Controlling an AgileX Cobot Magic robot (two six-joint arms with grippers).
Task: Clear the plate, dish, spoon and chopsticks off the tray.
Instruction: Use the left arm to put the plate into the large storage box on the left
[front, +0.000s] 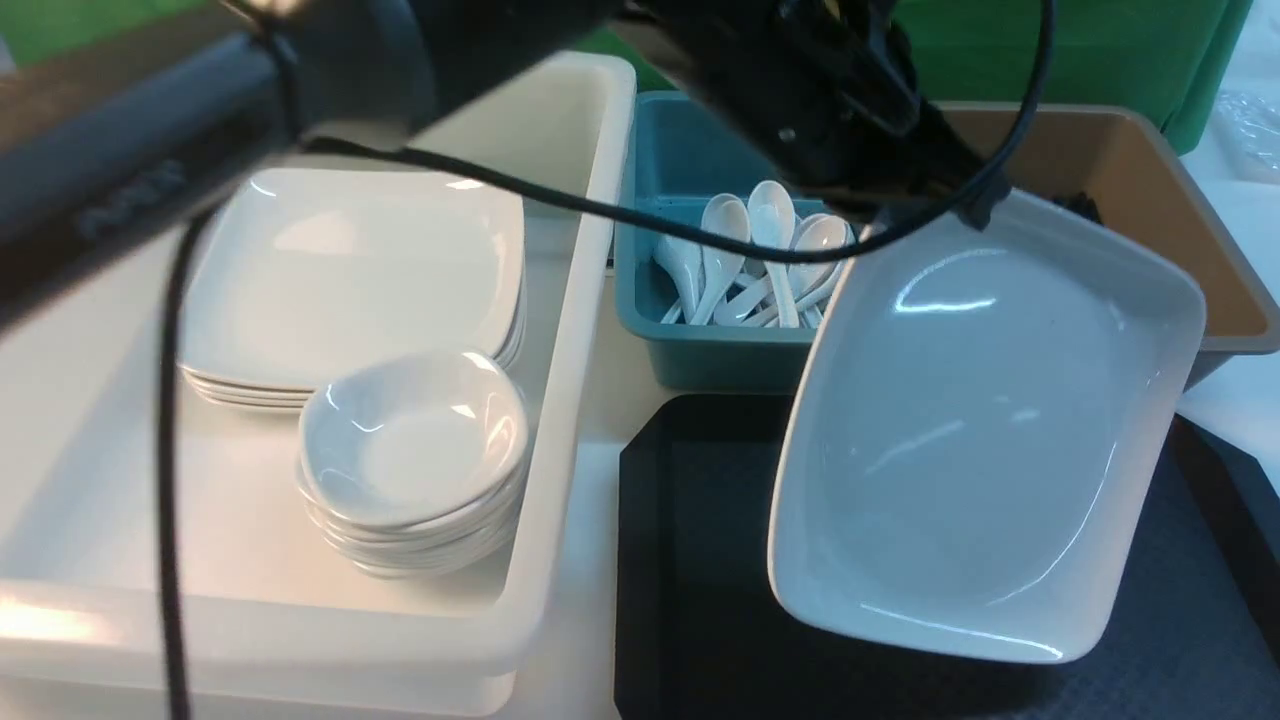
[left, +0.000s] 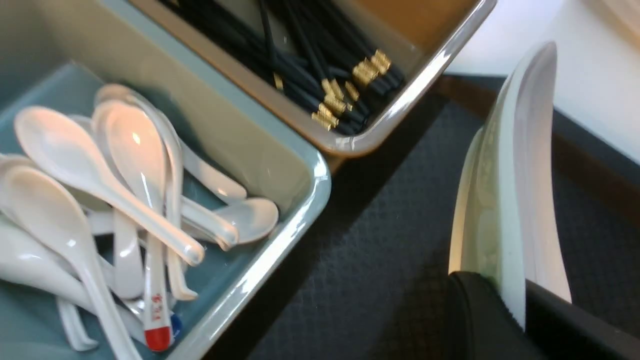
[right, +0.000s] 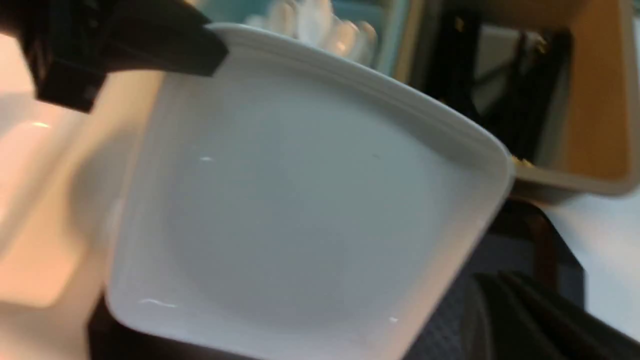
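Note:
My left gripper (front: 905, 205) is shut on the rim of the large white plate (front: 980, 430) and holds it tilted in the air above the black tray (front: 700, 560). In the left wrist view the plate (left: 505, 200) stands edge-on between the fingers of the left gripper (left: 515, 305), over the tray (left: 375, 240). The right wrist view shows the plate (right: 300, 200) from the front, with the left gripper (right: 210, 50) at its corner. My right gripper (right: 500, 300) is a dark blur beside the plate, shut and empty. Several white spoons (front: 760, 260) lie in the teal bin. Black chopsticks (left: 325, 65) lie in the brown bin.
A big white tub (front: 570, 300) on the left holds a stack of large plates (front: 350, 270) and a stack of small dishes (front: 415, 450). The teal bin (front: 720, 360) and brown bin (front: 1150, 200) stand behind the tray. The left arm and its cable cross over the tub.

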